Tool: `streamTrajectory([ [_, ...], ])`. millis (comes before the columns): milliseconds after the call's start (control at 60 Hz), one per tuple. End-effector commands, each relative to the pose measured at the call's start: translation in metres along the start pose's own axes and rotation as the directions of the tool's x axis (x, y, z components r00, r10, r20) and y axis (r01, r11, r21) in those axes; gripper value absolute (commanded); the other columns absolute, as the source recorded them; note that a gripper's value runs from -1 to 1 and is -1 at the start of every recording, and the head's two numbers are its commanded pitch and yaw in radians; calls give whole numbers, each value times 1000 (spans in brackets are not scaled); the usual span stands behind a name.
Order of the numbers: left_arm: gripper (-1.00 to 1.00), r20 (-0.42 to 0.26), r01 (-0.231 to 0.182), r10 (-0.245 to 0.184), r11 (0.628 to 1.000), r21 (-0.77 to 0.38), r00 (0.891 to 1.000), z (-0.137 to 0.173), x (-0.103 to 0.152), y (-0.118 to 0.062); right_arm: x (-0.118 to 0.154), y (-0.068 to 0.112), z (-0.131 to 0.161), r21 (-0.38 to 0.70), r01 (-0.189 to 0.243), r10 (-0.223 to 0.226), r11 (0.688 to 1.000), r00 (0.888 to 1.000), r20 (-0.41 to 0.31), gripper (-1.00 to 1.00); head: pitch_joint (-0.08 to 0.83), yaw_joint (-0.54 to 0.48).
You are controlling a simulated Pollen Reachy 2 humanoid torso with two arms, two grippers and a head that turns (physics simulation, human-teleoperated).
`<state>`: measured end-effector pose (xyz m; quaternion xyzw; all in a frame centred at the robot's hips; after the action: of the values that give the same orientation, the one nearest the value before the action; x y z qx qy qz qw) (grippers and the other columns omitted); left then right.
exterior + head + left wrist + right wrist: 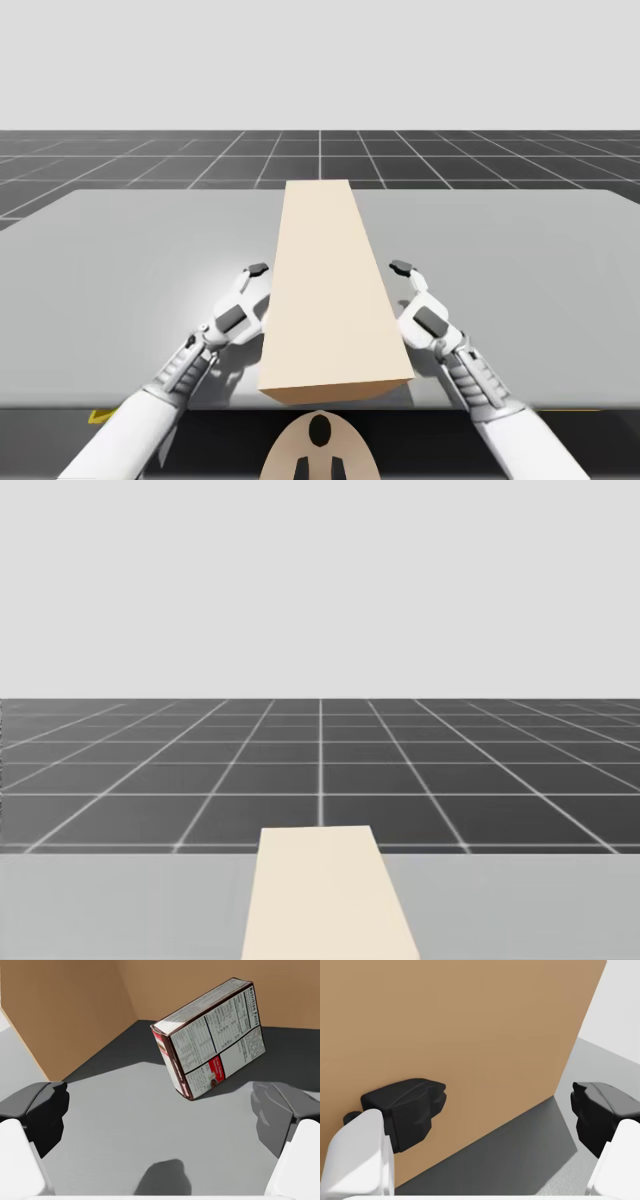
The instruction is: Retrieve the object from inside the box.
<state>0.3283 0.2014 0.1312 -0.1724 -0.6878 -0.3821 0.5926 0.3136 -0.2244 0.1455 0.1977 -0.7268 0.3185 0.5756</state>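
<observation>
My left hand (pixel 160 1110) is released, fingers wide apart, low over the grey table (pixel 120 260) at the left flank of the tall tan cardboard box (pixel 330 290). My right hand (pixel 507 1102) is also released, facing the box's right wall with one finger close against it. Ahead of the left hand, clear of its fingers, the white-and-red printed carton (pixel 212 1035) sits tilted on a lower edge inside the box, near a corner; whether it leans on the wall I cannot tell. It looks light and stiff, with slick faces that would dent. I would take it across its narrow thickness, on the two broad faces, squeezing modestly.
</observation>
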Motion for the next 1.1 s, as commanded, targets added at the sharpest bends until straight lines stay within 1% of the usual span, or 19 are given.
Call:
streamTrajectory([
  [17,-1000,17,-30,33,992,-119,999,-18,5,3,7,13,-8,69,7,-10,998,999,52,-1000,24,9],
  [50,-1000,16,-36,39,991,-129,999,-21,5,4,7,13,-8,72,6,-9,997,999,51,-1000,25,10],
  [117,-1000,13,-26,29,986,-167,1000,-28,4,5,7,15,-8,78,-1,-3,997,999,52,-1000,25,13],
  [200,-1000,12,-37,40,979,-202,999,-38,3,7,8,16,-7,88,-7,2,996,998,57,-1000,24,13],
  [267,-1000,14,-24,28,975,-222,999,-47,-1,13,10,17,-6,98,-10,3,995,998,65,-1000,23,13],
  [300,-1000,6,-33,35,973,-230,999,-50,-2,15,10,17,-6,102,-11,4,995,998,68,-1000,24,13],
  [333,-1000,10,-26,29,971,-237,1000,-53,-4,17,11,17,-5,107,-11,3,994,998,70,-1000,26,12],
  [383,-1000,6,-52,55,964,-260,998,-57,-7,21,11,17,-5,113,-12,4,993,997,73,-1000,28,11],
  [417,-1000,6,-52,56,962,-267,998,-59,-8,22,11,18,-5,116,-14,6,993,997,74,-1000,29,10],
  [483,-1000,12,-86,94,949,-302,996,-65,-14,24,12,18,-4,126,-16,6,992,997,80,-1000,29,11],
  [517,-1000,25,-78,91,944,-322,996,-69,-17,25,13,19,-4,130,-19,8,991,997,83,-1000,29,10],
  [550,-1000,29,-87,103,936,-340,994,-73,-19,26,14,20,-3,141,-17,4,990,996,91,-1000,29,8],
  [600,-1000,41,-76,99,924,-376,994,-79,-20,25,15,21,-2,149,-20,6,989,995,96,-1000,29,5],
  [683,-1000,38,-66,90,902,-426,995,-86,-19,22,17,23,-1,160,-22,6,987,995,101,-1000,33,0],
  [750,-1000,41,-45,73,879,-474,996,-95,-18,16,19,25,1,174,-27,8,984,994,109,-1000,35,-4],
  [833,-1000,43,-38,69,859,-511,997,-101,-19,15,21,26,2,184,-34,12,982,993,117,-1000,38,-6],
  [883,-1000,52,-25,61,853,-522,997,-105,-21,15,23,27,3,190,-40,17,981,992,123,-1000,40,-8],
  [983,-1000,53,-37,79,838,-544,996,-111,-22,19,27,30,4,200,-45,19,979,991,133,-1000,46,-15],
  [1100,-1000,43,-44,83,820,-571,996,-113,-23,19,27,31,4,207,-50,23,977,991,132,-1000,47,-19],
])
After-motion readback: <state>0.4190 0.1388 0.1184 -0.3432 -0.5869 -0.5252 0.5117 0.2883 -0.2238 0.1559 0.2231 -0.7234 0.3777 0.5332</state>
